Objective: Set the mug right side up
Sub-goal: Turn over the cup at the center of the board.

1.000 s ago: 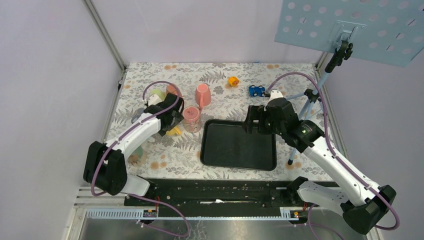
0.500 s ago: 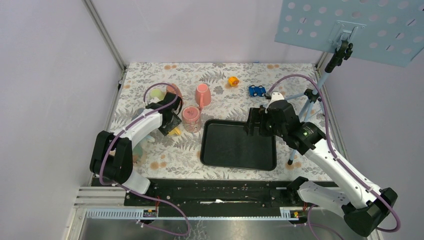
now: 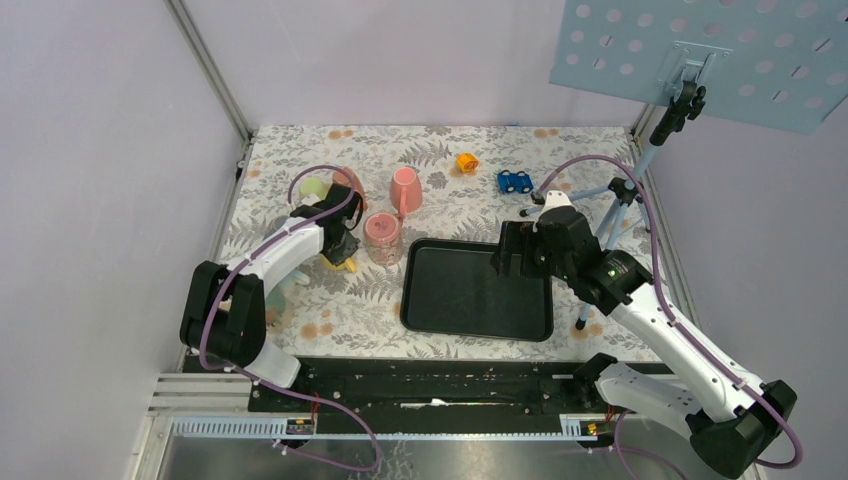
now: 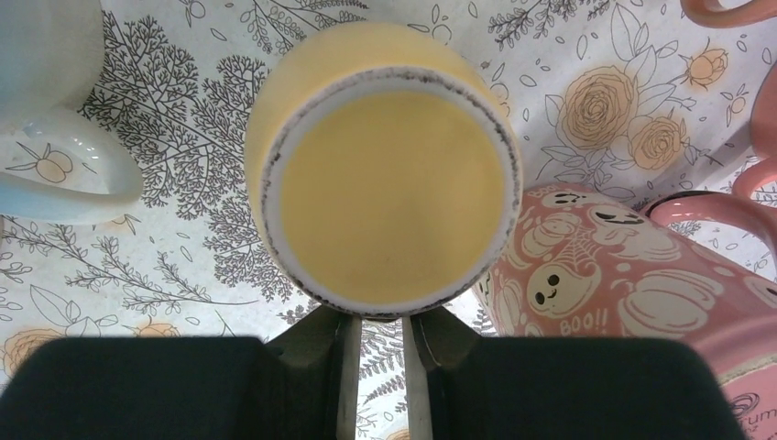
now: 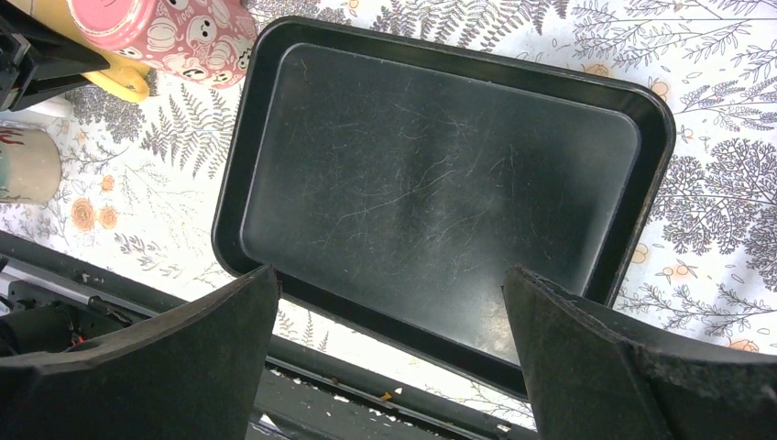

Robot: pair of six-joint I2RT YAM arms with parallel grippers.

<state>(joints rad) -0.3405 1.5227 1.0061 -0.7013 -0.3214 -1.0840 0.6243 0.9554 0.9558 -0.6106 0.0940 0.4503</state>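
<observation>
The yellow mug (image 4: 389,183) stands upside down on the floral cloth, its white-ringed base facing up; it also shows as a yellow patch (image 3: 346,264) in the top view. Its handle (image 5: 128,87) sticks out beside the left arm's black head. My left gripper (image 4: 377,316) reaches in at the mug's near side with its fingers pinched to a narrow slit, their tips hidden under the mug's edge where the handle sits. My right gripper (image 5: 389,302) hangs wide open above the black tray (image 3: 475,290), holding nothing.
A pink ghost-print mug (image 4: 632,275) stands upside down by the yellow mug's right side. A pale mug (image 4: 55,137) sits to its left, and a pink cup (image 3: 405,188) stands behind. An orange toy (image 3: 467,161), a blue car (image 3: 514,181) and a tripod (image 3: 620,200) are at the back right.
My left gripper has dropped toward the yellow mug and its fingers have closed from wide apart to a narrow slit. The right arm has drifted slightly toward the near side over the tray.
</observation>
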